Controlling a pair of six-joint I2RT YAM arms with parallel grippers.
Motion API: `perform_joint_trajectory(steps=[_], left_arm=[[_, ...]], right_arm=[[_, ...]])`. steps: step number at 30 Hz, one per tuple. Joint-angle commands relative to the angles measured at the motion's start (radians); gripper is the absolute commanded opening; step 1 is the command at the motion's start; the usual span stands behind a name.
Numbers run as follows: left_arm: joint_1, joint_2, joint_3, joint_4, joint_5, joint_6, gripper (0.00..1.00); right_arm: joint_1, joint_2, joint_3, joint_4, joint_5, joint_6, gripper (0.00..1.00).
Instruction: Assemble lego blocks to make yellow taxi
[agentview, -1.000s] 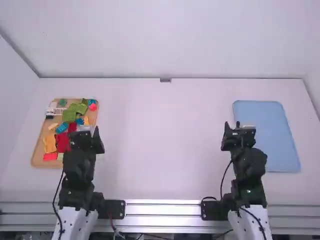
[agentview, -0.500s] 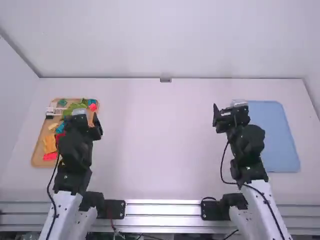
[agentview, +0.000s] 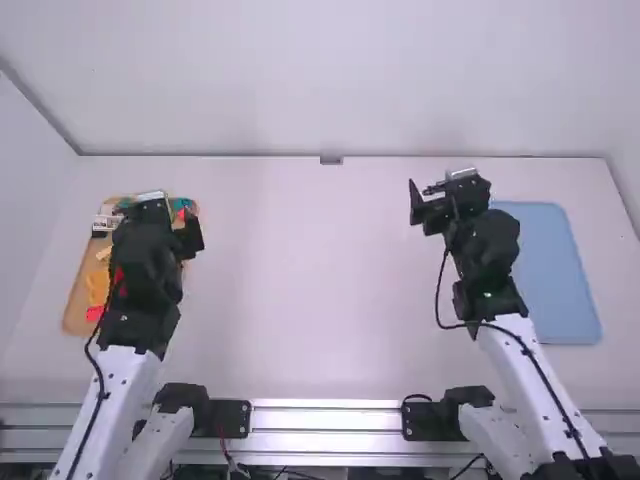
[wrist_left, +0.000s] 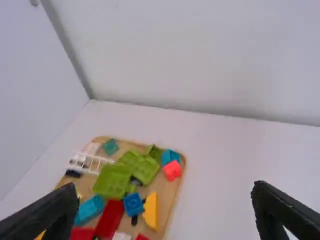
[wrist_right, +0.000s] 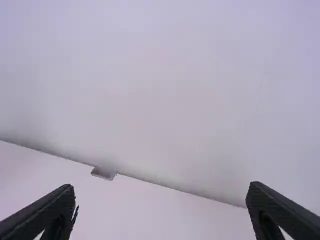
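Observation:
My left gripper (agentview: 158, 215) is over the wooden tray (agentview: 76, 308) at the left, open and holding nothing. In the left wrist view, the left gripper (wrist_left: 160, 212) has its fingers wide apart above the tray's near part. The tray holds a yellow piece (wrist_left: 151, 212), a blue block (wrist_left: 133, 204), a long red block (wrist_left: 109, 219), green plates (wrist_left: 112, 181), a pink-red block (wrist_left: 172, 170) and a white piece (wrist_left: 91, 163). At the right my right gripper (agentview: 437, 200) hangs near the blue mat's left side; in its wrist view the right gripper (wrist_right: 160, 212) is open and nothing is held.
A flat blue mat (agentview: 558, 275) lies on the right part of the white table (agentview: 310, 290). White walls (agentview: 330, 80) stand along the back and sides. A small grey fitting (agentview: 331, 160) sits at the middle of the back edge.
Both arms have extended forward, away from their bases. My left gripper has moved up over the tray's far part, and my right gripper has gone forward and slightly left.

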Motion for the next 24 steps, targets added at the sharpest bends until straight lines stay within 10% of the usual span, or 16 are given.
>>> perform_joint_trajectory(steps=[1,10,24], left_arm=[[0.038,0.03,0.108,-0.058,-0.052,-0.028,0.94],[0.299,0.186,0.385,-0.444,-0.068,-0.073,0.99],[0.81,0.578,0.694,-0.803,0.458,0.262,0.99]], right_arm=[[0.006,0.029,0.056,0.017,-0.006,-0.011,0.94],[0.014,0.078,0.089,0.045,-0.01,-0.019,0.98],[0.014,0.079,0.09,0.06,-0.011,-0.023,0.98]])
